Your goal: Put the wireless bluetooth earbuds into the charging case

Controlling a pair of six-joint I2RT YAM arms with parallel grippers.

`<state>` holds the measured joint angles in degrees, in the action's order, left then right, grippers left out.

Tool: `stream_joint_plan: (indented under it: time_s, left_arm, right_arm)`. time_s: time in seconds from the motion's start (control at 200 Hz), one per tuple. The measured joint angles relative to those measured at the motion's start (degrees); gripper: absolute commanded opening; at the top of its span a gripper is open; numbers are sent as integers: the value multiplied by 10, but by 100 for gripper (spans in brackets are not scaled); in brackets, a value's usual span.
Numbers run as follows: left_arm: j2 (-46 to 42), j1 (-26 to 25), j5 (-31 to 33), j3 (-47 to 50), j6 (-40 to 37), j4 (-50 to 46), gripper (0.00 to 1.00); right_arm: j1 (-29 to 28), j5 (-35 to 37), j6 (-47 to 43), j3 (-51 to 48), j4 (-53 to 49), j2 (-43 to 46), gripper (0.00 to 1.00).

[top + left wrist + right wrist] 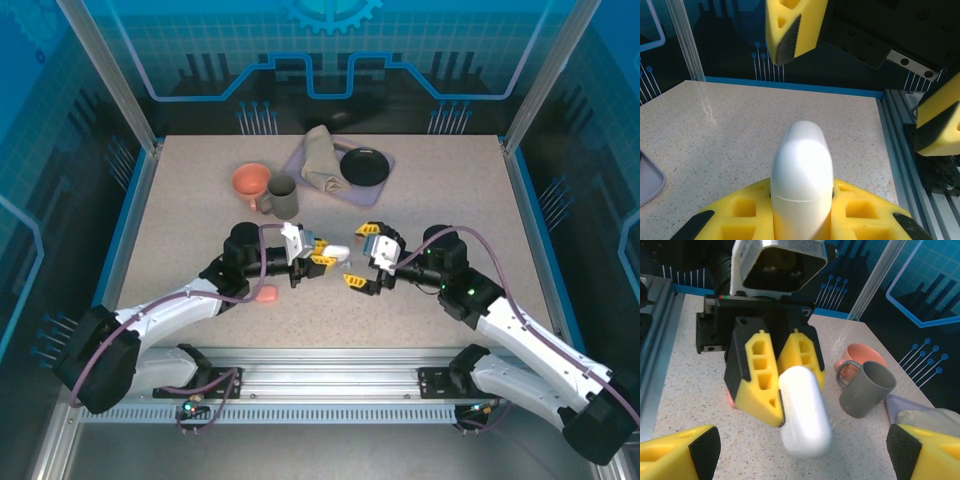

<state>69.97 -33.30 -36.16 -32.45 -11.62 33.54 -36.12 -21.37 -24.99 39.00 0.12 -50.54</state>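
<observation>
Currently the left tool (322, 250) clenches a white charging case (804, 412) above the bench (190, 215), facing the released right tool (363, 256). Light, hard and glossy, it probably slips easily; pinching its lower half, below the lid seam, seems safest.

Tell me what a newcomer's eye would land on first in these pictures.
First comes the white pebble-shaped case, clamped by the left gripper above the middle of the table. Facing it, the right gripper stands with its yellow jaws wide open and nothing between them. Behind them, a grey mug and a salmon mug sit close together toward the far edge.
</observation>
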Motion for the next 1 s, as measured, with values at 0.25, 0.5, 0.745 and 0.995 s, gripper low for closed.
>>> stream_joint_plan:
  time_s: [0.25, 0.5, 0.745, 0.995]
  left_arm:
    - [0, 0, 0, 0, 1, -2, 0]
    - [-1, 0, 0, 0, 1, -9, 0]
    - [-3, 0, 0, 0, -5, -27, 0]
    - [-3, 0, 0, -1, -5, -33, 0]
  right_arm:
    - [-3, 14, -28, 28, 0, -40, 82]
    - [-3, 21, -43, 44, 0, -72, 77]
    - [-2, 37, -48, 54, -3, -72, 76]
    - [3, 21, -57, 68, -7, -72, 78]
